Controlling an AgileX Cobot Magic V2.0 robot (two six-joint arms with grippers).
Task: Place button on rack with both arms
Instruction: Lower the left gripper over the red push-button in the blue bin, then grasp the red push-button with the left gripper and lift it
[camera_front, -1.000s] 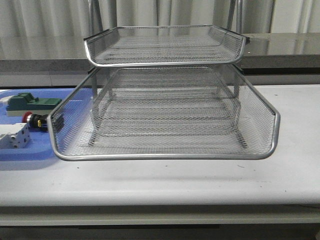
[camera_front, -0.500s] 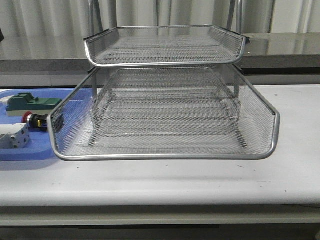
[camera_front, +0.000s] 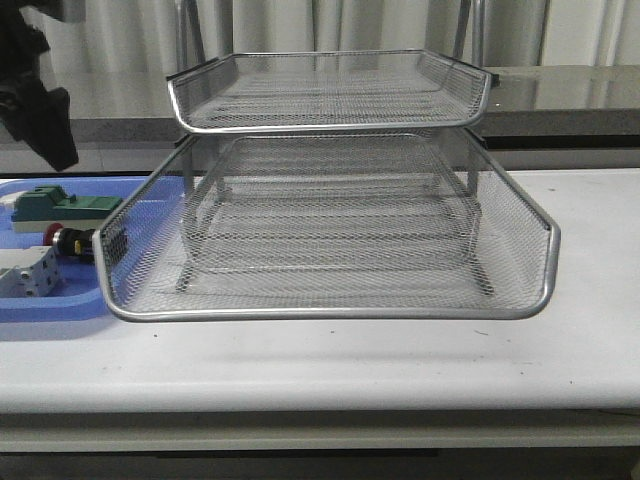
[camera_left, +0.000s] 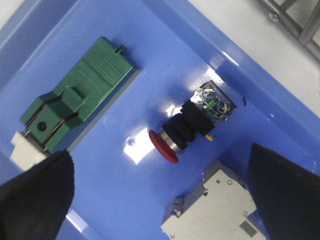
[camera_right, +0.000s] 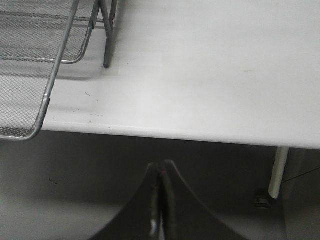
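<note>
Three parts lay in the blue plastic tray (camera_left: 210, 45) at the left end of the surface (camera_front: 330, 370): a green block (camera_left: 77, 102), a white block (camera_left: 220, 212), and between them the button (camera_left: 192, 125), on its side with its red mushroom head turned away from the near tray wall. That tray sat just beside the rack (camera_front: 330, 230), whose lowest wire-mesh tier reached furthest toward the camera and stood empty, as did the tier above it, so nothing had been placed yet. The left tool (camera_left: 160, 195) hung over the tray with its two dark fingers (camera_left: 37, 195) spread wide, one to either side of the button and touching nothing; in the front view it showed only as a black shape high at the left edge. That wide, straddling stance looked like a line-up for a pinch across the button's black body, I'd say. The white block lay close against the button on one side, so a straight descent risked a finger landing on it. The right tool (camera_right: 161, 200) was off past the surface's edge, its fingers pressed together and holding nothing, clear of the rack's leg. It looked parked there to leave the rack unobstructed until a handover or placement called for it.
</note>
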